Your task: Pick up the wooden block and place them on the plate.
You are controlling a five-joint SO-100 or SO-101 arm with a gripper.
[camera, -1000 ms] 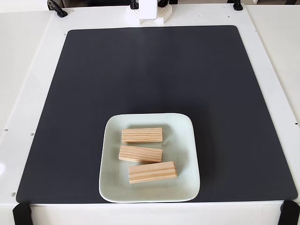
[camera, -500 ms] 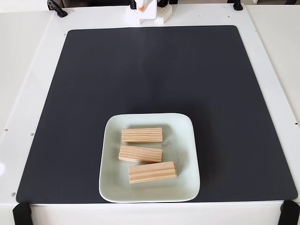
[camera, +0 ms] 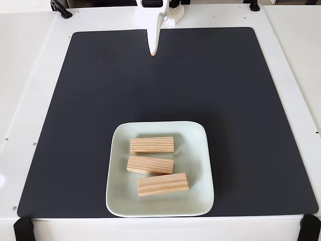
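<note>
In the fixed view the plate (camera: 200,193) sits near the front edge of the dark mat (camera: 90,90) on the white bench (camera: 25,60). Three wooden blocks lie inside it, one behind the other: the far block (camera: 152,144), the middle block (camera: 150,164) and the near block (camera: 163,184). All three lie flat with the long axis running left to right across the picture. The far one is almost straight, the middle one drops a little toward the right, and the near one rises a little toward the right. They are close but I see narrow gaps between them.

The fingers (camera: 153,51) hang at the far edge of the mat, well apart from the plate, and carry nothing. They show as one thin white point with an orange tip, so I cannot tell if they are open or closed.

I judge that placing is done for these three blocks. No block lies on the mat, so the next move probably calls for finding another block, or for rest.
</note>
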